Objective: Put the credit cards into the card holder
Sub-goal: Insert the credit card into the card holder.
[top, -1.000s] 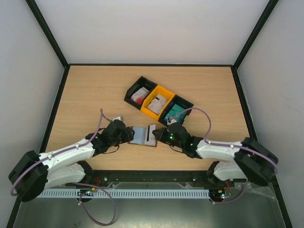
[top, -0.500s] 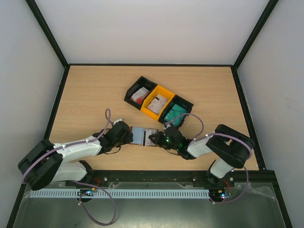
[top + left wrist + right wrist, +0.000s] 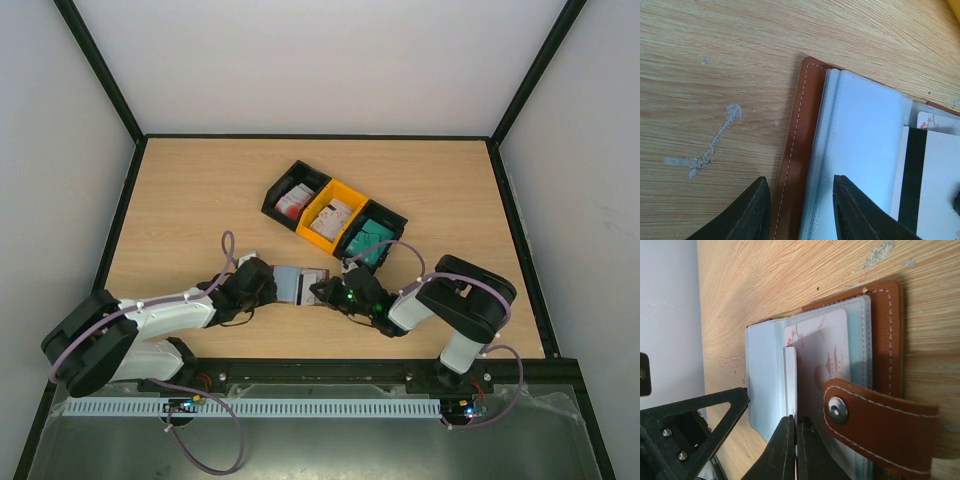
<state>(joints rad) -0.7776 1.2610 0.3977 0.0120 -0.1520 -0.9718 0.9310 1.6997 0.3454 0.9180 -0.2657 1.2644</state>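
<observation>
The card holder [image 3: 298, 283] lies open and flat on the table [image 3: 200, 190], close to the near edge and directly between my 2 grippers. Its long axis runs from one gripper to the other. In my right wrist view its snap tab [image 3: 880, 422] hangs loose on my side, and 1 pink-marked card [image 3: 827, 352] already sits in a clear pocket.

My right gripper [image 3: 795, 427] is pinched on a white card [image 3: 790, 375], which I see edge-on. The card's free end rests at the seam between the pink-marked card's pocket and the pale blue page [image 3: 765, 375] beyond it. From the left wrist camera the same card shows its face and a black stripe [image 3: 912, 180].

The holder lies ahead of that gripper, toward my left arm. I judge the next push has to run along the holder's long axis, with the card's leading edge tipped low enough to catch a pocket mouth. I cannot make out which mouth it is lined up with.

My left gripper [image 3: 800, 200] has its fingers [image 3: 752, 215] apart, straddling the holder's far brown edge [image 3: 795, 150]. Whether they press on it I cannot tell, but that arm is placed to brace against the push.

The rest of the credit cards [image 3: 372, 236] sit in the row of 3 bins [image 3: 310, 236], further back on the table.
</observation>
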